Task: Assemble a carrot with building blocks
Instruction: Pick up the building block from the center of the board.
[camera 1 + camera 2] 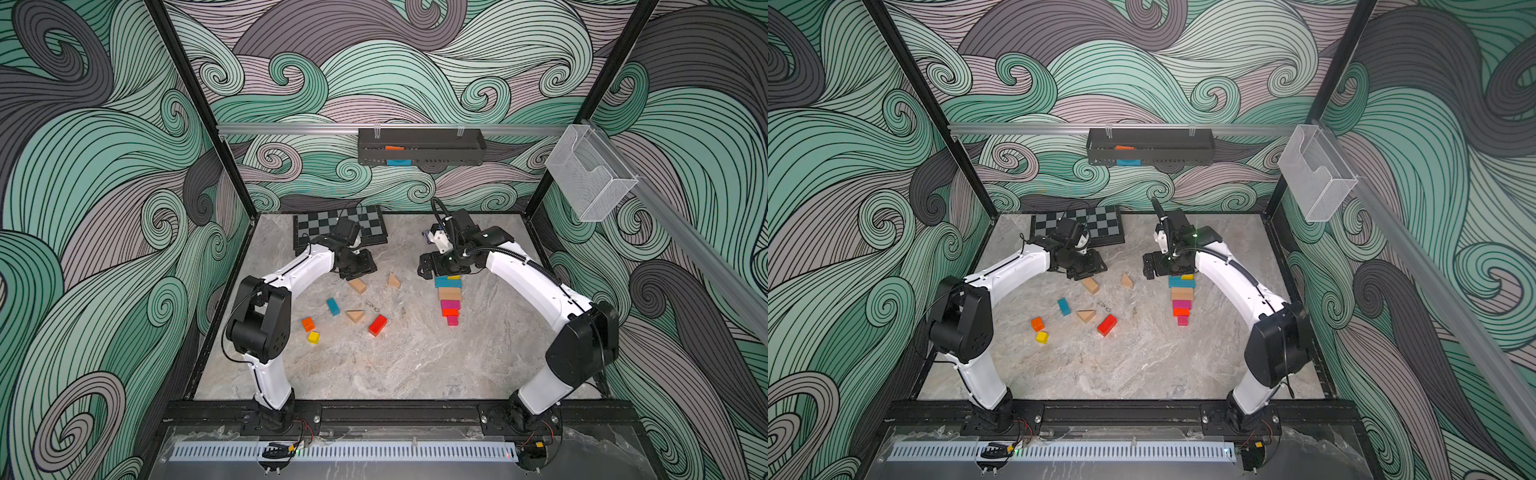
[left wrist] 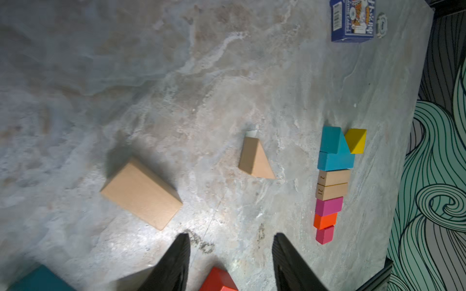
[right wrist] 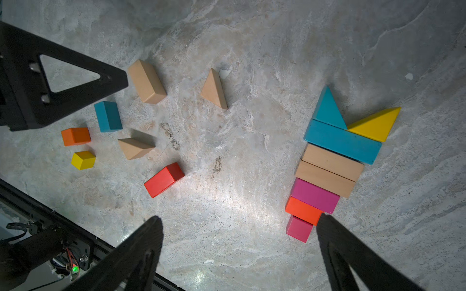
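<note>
1. Seven spare blocks (image 1: 355, 315) lie near the left pincer (image 1: 358, 272) in a top view; carrot (image 1: 449, 297) beside the right pincer (image 1: 427, 272).
2. Left wrist: jaws part-open, empty; centre on wedge (image 2: 256, 158) ahead.
3. Right wrist: jaws wide, empty; avoid carrot.

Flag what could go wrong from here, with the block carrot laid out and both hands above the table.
1. The open right hand hangs high by the top end of the carrot row; its blocks lie loose, so a low sweep could scatter them.
2. The yellow wedge rests at the teal bar end, where a nudge might shift it.
3. The tan wedge lies between both hands; the left hand and right could collide reaching for it.
</note>
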{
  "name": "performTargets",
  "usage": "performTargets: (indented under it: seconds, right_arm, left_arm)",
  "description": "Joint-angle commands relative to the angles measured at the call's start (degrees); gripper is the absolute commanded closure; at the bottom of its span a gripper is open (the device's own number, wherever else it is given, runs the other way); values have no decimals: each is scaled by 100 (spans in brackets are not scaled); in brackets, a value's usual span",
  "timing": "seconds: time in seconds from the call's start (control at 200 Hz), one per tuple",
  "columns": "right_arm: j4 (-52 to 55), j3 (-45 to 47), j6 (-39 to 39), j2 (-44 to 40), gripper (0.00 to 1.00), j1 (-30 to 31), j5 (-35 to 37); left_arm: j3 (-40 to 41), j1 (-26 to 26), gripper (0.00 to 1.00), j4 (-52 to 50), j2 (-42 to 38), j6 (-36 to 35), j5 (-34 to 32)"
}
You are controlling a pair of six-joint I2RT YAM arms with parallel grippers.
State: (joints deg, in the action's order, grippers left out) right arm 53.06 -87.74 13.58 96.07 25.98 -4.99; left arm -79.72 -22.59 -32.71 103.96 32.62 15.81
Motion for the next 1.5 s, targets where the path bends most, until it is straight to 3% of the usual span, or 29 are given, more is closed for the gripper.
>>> performTargets:
  seconds: [0.0, 0.18, 0.305, 0.47, 0.71, 0.851, 1.121, 1.491]
  right_arm:
    - [72, -188, -84, 380, 8, 45, -176]
    - [64, -223, -114, 529, 8, 197, -189]
    - [62, -71, -86, 488, 7, 236, -203]
    - [60, 125, -84, 381, 6, 309, -212]
    - [63, 358, -71, 209, 5, 335, -179]
    - [51, 446, -75, 199, 5, 343, -197]
    - [-8, 587, -136, 152, 4, 346, -183]
    - [-96, 696, -148, 124, 4, 333, -236]
  left_arm:
    - [83, 66, 46, -235, -238, -96, -244]
    - [762, 68, 38, -950, -1249, -68, -472]
    - [1490, 63, 32, -961, -1887, 380, -356]
    - [2130, -9, 30, -586, -2115, 1124, -178]
    - [2312, -53, 26, -230, -1825, 2132, -278]
    - [1990, -87, 28, -550, -1389, 2511, -505]
    - [1792, -219, 39, -816, -935, 2776, -854]
    - [1647, -499, 38, -899, -471, 2838, -1081]
